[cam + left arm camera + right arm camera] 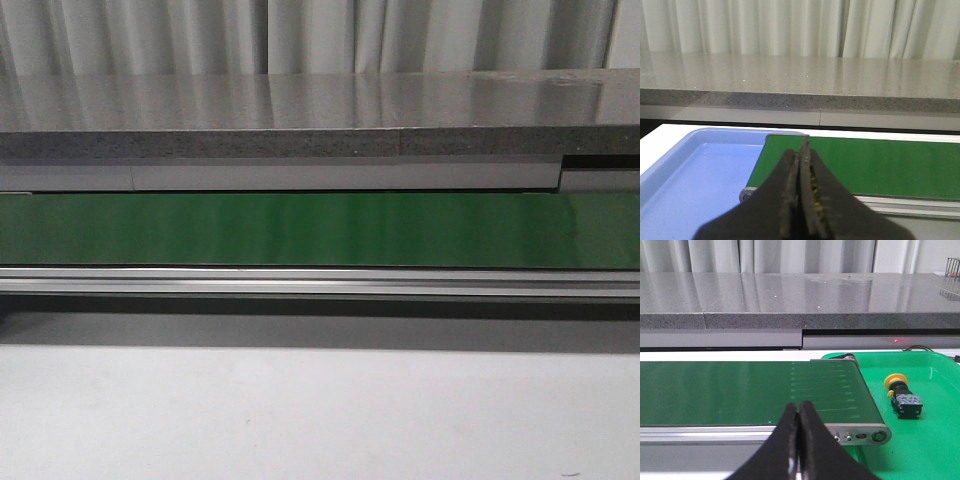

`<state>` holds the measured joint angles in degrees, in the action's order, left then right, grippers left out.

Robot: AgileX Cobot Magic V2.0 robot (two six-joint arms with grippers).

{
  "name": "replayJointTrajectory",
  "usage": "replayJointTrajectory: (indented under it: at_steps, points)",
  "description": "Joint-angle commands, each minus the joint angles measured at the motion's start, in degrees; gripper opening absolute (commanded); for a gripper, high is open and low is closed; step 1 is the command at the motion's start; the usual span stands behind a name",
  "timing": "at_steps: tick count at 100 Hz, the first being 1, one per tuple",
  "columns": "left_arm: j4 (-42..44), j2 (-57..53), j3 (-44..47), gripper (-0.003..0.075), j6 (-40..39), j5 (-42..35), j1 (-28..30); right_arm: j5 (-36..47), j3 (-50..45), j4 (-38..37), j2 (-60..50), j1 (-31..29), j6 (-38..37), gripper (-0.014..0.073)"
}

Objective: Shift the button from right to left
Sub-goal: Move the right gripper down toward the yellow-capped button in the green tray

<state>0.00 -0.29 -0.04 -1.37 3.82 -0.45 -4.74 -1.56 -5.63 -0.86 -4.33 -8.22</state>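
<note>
The button (902, 395), with a round yellow head and a black boxy body, lies on its side in a green tray (935, 440) beside the end of the green conveyor belt (750, 390) in the right wrist view. My right gripper (798, 412) is shut and empty, in front of the belt and well apart from the button. In the left wrist view my left gripper (802, 152) is shut with nothing in it, near the other end of the belt (880, 162), next to a blue tray (695, 175). Neither gripper nor the button shows in the front view.
The belt (320, 228) runs across the front view with a metal rail (320, 282) along its near side. A grey stone counter (300, 115) and pale curtains stand behind it. White tabletop (300, 420) lies in front.
</note>
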Motion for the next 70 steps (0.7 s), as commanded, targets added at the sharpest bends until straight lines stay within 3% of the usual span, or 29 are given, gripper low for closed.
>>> replayJointTrajectory:
  at_steps: [1, 12, 27, 70]
  points:
    - [0.0, -1.86, 2.53, -0.002, -0.4, -4.6, 0.18, 7.22, 1.15, -0.74, -0.8, -0.31, 0.04, -0.0057]
    - [0.0, -1.86, 2.53, -0.002, -0.4, -4.6, 0.18, 6.79, 4.43, -0.75, -0.17, -0.31, 0.04, -0.0057]
    - [0.0, -1.86, 2.53, -0.002, -0.4, -4.6, 0.18, -2.24, 13.52, -0.95, 4.24, -0.31, 0.04, -0.0057]
    - [0.0, -1.86, 2.53, -0.002, -0.4, -4.6, 0.18, -24.44, 39.22, -4.44, 29.78, -0.45, -1.11, -0.0057]
